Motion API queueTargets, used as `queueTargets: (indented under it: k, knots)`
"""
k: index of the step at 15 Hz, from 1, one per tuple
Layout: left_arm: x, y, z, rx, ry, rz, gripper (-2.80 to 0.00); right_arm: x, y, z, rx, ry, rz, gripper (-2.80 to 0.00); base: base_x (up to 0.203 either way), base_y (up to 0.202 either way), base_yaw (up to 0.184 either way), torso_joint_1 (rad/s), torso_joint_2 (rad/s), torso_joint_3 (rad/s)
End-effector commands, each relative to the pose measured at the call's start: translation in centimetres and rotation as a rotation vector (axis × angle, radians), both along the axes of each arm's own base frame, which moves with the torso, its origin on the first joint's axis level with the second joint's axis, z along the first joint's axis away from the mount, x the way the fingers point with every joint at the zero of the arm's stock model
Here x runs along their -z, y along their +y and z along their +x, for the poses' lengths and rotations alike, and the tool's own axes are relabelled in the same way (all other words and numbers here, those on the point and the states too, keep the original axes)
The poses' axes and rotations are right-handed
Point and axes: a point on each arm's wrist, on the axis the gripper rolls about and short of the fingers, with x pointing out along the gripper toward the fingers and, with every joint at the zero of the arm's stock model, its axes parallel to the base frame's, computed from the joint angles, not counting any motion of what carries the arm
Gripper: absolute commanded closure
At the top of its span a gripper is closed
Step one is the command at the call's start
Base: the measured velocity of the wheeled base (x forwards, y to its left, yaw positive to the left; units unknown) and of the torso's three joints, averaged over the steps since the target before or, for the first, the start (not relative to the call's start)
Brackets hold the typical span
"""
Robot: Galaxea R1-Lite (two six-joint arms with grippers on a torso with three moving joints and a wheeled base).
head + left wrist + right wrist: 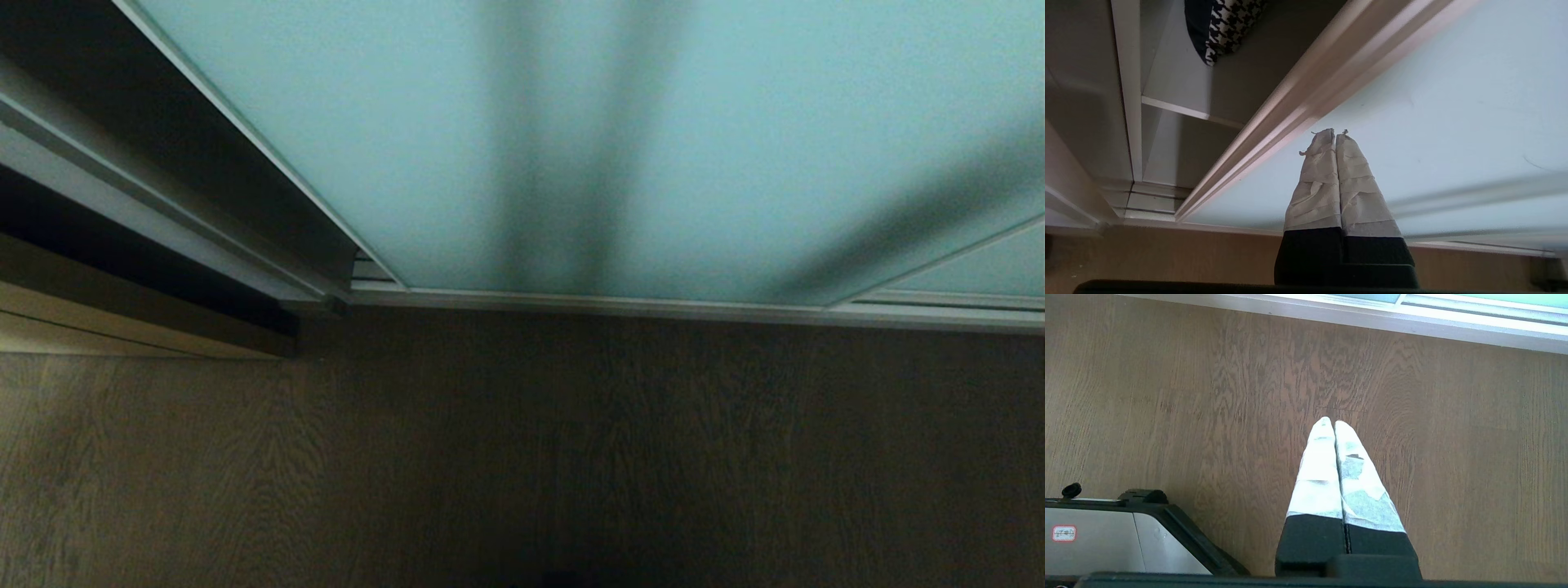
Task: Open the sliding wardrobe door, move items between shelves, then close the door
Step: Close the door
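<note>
Tall frosted pale blue-green glass sliding door [669,139] in thin silver frame fills the head view above dark wood-grain floor [522,457]; dark gap at its left edge. Left gripper [1335,132] has tape-wrapped jaws pressed together, holding nothing, tips in front of the glass just beside the frame edge; contact unclear. Beyond that edge, a plain white shelf board [1180,85] carries a small black-and-white houndstooth cloth piece [1224,24], well apart from the jaws. Right gripper [1333,421] hangs over the floor, jaws closed and empty, near the door's bottom track.
</note>
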Motion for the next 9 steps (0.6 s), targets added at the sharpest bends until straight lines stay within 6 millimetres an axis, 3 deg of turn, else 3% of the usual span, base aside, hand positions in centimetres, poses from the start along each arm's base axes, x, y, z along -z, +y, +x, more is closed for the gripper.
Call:
queueTargets:
  k: [1,5,7,8,9]
  knots:
    - [0.2,-0.1,-0.4,0.024,0.011,0.000,0.00,0.0,0.0,0.0,0.000,0.000,0.000,0.00,0.000,0.000,0.000,0.000,0.00,0.000]
    - [-0.7,-1.0,-6.7,0.305,-0.072,0.036,0.00,0.0,0.0,0.0,-0.001,0.000,0.000,0.00,0.000,0.000,0.000,0.000,0.00,0.000]
    - [-2.1,-1.2,-8.7,0.365,-0.133,0.055,0.00,0.0,0.0,0.0,0.000,0.000,0.000,0.00,0.000,0.000,0.000,0.000,0.00,0.000]
    - [-2.8,-1.2,-9.0,0.383,-0.138,0.049,0.00,0.0,0.0,0.0,0.000,0.000,0.000,0.00,0.000,0.000,0.000,0.000,0.00,0.000]
    - [-3.1,-1.2,-7.8,0.390,-0.107,0.035,0.00,0.0,0.0,0.0,0.000,0.000,0.000,0.00,0.000,0.000,0.000,0.000,0.00,0.000]
